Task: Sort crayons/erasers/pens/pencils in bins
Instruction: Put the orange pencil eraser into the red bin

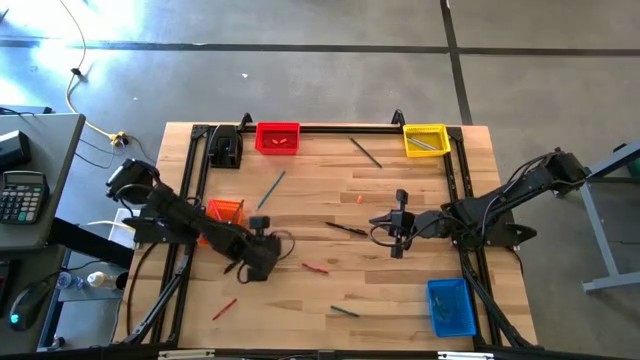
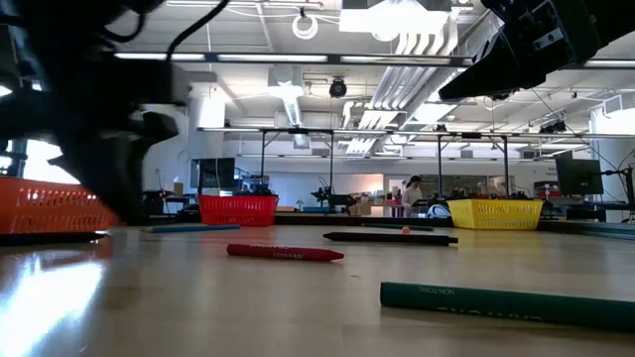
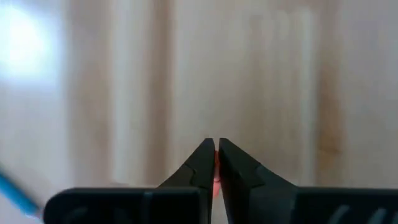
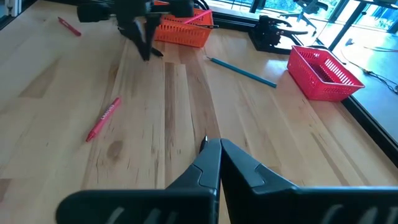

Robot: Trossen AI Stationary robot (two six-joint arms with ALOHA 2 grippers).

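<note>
My left gripper (image 1: 255, 262) (image 3: 216, 146) points down over the table's near left part, right of the orange bin (image 1: 225, 212), and is shut on a small pink-red thing (image 3: 216, 175). My right gripper (image 1: 390, 225) (image 4: 219, 144) is shut and hangs above the table's middle right. A black pen (image 1: 347, 229) and a pink-orange eraser (image 1: 360, 198) lie flat beside it. A blue pen (image 1: 268, 190), a grey pencil (image 1: 365, 152), a green crayon (image 1: 345, 311) and two red crayons (image 1: 315, 267) (image 1: 224, 308) lie flat on the wood. My left gripper pinches the small pink-red thing (image 3: 216, 175) between its two fingers, a little back from their tips. Only a sliver shows in the gap, so I cannot tell whether it is a crayon or an eraser. The fingers come from above, pointing down.
The red bin (image 1: 277, 138) stands at the far left and holds orange pieces. The yellow bin (image 1: 425, 140) at the far right holds a stick. The blue bin (image 1: 450, 305) is at the near right. A dark metal frame (image 1: 330, 128) runs round the table.
</note>
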